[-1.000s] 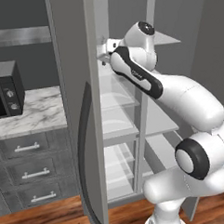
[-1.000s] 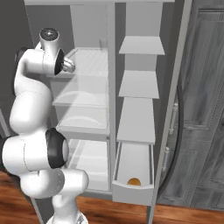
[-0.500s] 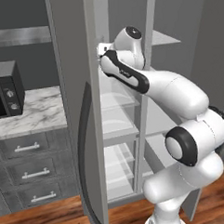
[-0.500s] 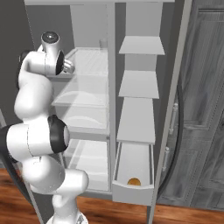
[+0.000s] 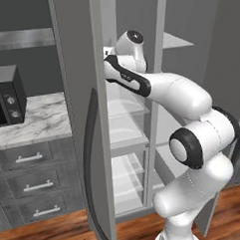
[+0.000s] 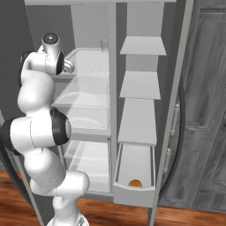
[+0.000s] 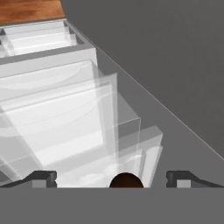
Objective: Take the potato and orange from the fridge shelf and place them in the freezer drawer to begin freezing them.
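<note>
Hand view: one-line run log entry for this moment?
claw: open, empty | potato: between the tips, ungrasped | orange: in freezer drawer | drawer: open

A wooden floor (image 5: pixel 58 232) is seen below. On the left, a marble desk (image 5: pixel 35 124) over dark drawers (image 5: pixel 33 184) carries a microwave (image 5: pixel 3 95). Grey panelled doors (image 6: pixel 205 101) stand right.

The orange (image 6: pixel 135 183) was seen sitting in the freezer drawer (image 6: pixel 134 194) at the lower middle; the arm's wrist was raised at upper left.
</note>
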